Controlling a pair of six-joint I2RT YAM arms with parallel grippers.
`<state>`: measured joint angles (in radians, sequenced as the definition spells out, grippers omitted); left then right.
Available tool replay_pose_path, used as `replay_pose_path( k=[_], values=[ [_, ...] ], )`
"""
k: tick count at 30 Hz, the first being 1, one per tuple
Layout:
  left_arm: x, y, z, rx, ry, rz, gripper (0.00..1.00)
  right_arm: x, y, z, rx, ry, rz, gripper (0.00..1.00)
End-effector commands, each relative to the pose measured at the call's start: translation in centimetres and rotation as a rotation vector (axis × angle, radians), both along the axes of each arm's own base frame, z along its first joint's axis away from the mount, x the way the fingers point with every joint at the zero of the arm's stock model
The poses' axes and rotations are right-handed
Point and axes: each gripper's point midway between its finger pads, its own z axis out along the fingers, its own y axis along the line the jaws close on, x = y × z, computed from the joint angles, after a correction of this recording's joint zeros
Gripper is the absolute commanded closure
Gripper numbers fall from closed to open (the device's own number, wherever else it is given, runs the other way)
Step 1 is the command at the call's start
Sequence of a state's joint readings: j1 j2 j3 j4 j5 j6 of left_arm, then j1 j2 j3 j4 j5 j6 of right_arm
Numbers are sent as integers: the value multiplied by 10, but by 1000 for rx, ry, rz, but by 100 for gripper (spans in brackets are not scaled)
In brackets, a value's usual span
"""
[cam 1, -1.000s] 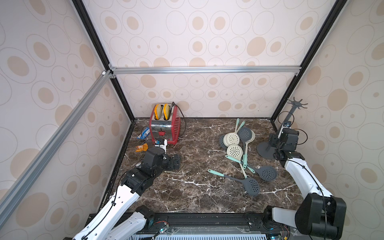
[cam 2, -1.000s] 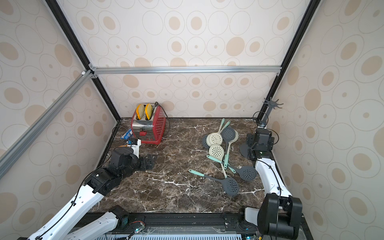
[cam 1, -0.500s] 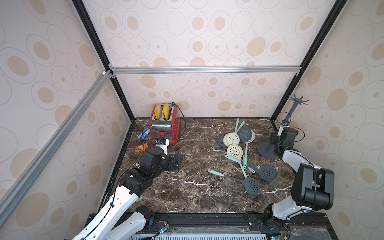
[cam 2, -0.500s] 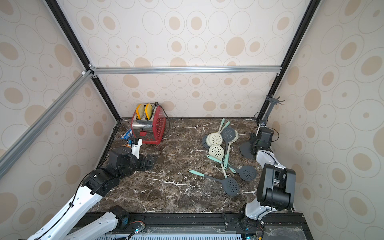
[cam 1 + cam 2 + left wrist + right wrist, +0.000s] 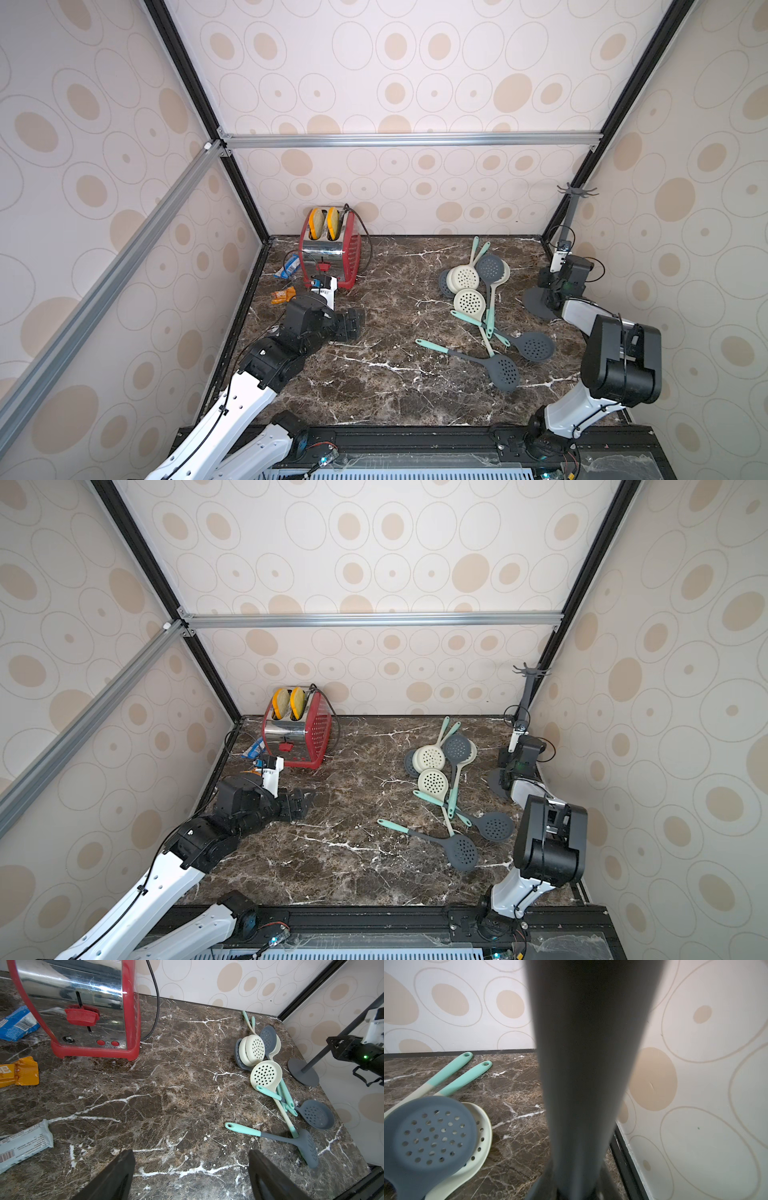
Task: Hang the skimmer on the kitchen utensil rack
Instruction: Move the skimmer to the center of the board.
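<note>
The right end effector (image 5: 555,291) is pinching the slim pole of the tall dark grey kitchen utensil rack (image 5: 534,305), low down near its round base, at the far right corner of the brown marble tabletop (image 5: 395,374). The left end effector (image 5: 190,1152) hovers, jaws spread wide, in front of the red toaster (image 5: 330,257). Between them, grey and cream perforated skimmers (image 5: 469,301) with teal handles lie heaped on the tabletop, near the rack's base.

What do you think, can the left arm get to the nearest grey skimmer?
Probably yes: its jaws stand open, and only bare marble top lies between them and the grey skimmer.
</note>
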<state>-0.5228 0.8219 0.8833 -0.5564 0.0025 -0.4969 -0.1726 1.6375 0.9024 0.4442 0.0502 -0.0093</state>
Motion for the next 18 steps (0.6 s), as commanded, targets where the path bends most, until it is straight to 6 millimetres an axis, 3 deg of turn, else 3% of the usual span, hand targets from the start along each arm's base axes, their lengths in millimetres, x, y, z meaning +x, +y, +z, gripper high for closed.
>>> replay_pose_path(
  k=[1,5,8,16,18],
  values=[
    [6,5,15,-7,-46,40,11,-9,35,13,-18,-39,102,100],
    [5,11,16,-30,-74,78,10,-22,62,22,27,-96,148,100],
    [3,19,16,-47,-109,116,9,-33,96,27,62,-132,224,100],
    [0,28,14,11,-101,130,8,-66,210,27,182,-185,516,100],
    [-1,28,14,10,-104,130,8,-78,250,27,203,-187,618,100]
  ],
)
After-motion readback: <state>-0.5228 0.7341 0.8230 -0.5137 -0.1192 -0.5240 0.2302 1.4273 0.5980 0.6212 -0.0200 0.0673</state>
